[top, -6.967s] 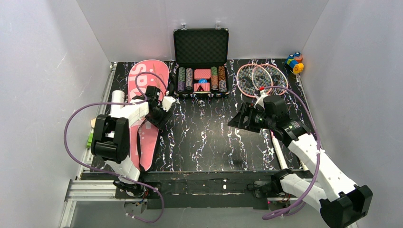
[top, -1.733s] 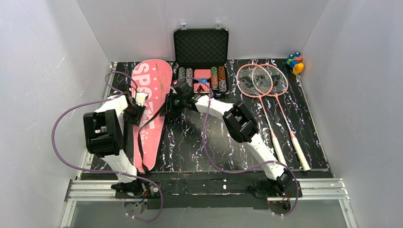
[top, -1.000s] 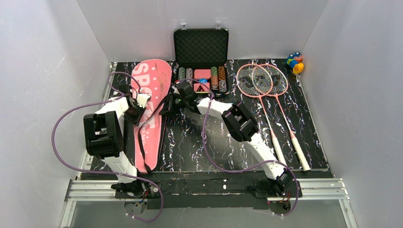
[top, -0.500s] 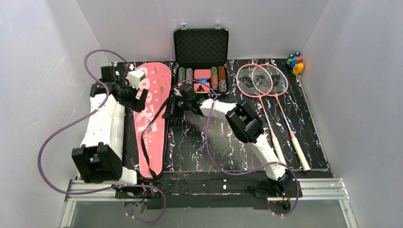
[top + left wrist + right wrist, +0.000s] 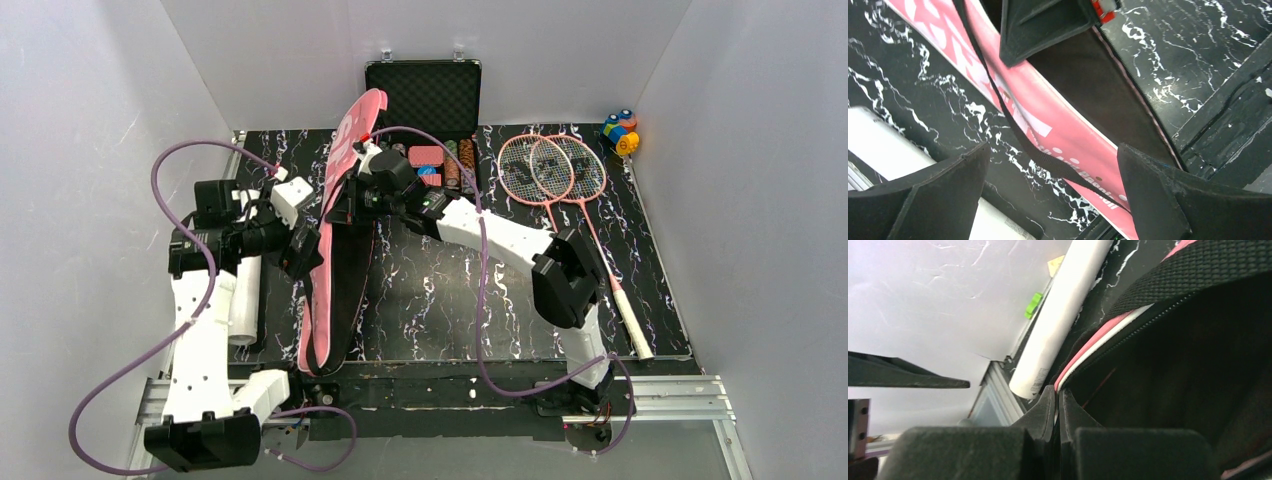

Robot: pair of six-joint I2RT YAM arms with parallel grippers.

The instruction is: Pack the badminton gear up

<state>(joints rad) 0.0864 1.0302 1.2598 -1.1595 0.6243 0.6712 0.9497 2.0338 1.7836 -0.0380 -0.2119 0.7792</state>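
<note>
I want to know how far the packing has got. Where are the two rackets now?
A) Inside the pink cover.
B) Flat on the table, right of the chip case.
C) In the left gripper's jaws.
B: the two rackets lie side by side on the table, outside the pink cover, whose flap the right gripper holds up.

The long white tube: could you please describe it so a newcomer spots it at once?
Start at the black marbled table and go to its left edge. There, left of the pink cover, lies the long white tube. It is the only plain white cylinder there.
</note>
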